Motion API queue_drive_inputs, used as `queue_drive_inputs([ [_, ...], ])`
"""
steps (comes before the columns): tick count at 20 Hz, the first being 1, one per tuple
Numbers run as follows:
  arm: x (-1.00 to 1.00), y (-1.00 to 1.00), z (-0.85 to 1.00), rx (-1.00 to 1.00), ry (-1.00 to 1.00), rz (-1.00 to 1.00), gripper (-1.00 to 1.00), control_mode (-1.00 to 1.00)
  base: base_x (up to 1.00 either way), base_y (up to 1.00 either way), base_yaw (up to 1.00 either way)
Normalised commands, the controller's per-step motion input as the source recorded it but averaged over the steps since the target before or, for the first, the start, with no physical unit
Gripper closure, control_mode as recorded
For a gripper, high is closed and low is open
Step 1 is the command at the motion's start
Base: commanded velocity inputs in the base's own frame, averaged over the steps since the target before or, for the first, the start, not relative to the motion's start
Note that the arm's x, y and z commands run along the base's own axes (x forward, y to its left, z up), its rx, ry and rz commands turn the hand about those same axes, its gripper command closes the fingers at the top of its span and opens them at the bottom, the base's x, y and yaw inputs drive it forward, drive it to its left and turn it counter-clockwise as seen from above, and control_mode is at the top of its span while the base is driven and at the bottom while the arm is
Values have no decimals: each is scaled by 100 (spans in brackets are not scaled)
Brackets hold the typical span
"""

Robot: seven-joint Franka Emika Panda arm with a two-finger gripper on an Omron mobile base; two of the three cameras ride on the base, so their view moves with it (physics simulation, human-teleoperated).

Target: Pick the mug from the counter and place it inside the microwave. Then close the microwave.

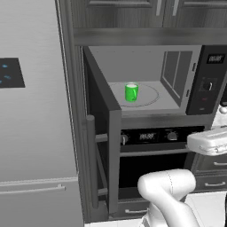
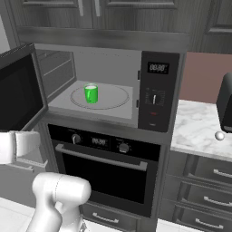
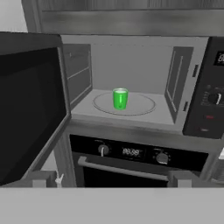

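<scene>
Nearest you, the tool (image 3: 112, 177) hangs with its jaws spread wide and nothing between them, well back from the microwave (image 3: 131, 83). Just beyond, you see the oven (image 2: 106, 170) with its horizontal handle, below the cavity. Farther in, the mug (image 3: 120, 98) stands upright on the round turntable (image 3: 142, 105) (the door (image 3: 28, 109) is swung fully open to the left). Off to the right, the table (image 2: 199, 127) carries a small white ball (image 2: 219, 135).

The mug (image 1: 131, 92) stands on the turntable (image 1: 148, 98) inside the microwave (image 2: 154, 90), above the oven (image 2: 106, 174).
</scene>
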Motion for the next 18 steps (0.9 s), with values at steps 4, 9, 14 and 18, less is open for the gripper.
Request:
queue_drive_inputs([
  [4,-41,0,0,0,-33,0,-100,-100,0,0,0],
  [9,-78,0,6,0,-20,0,-100,-100,0,0,0],
  [14,-38,6,2,-1,-18,0,-100,-100,0,0,0],
  [18,-9,8,-1,-3,-22,-2,-100,-100,0,0,0],
])
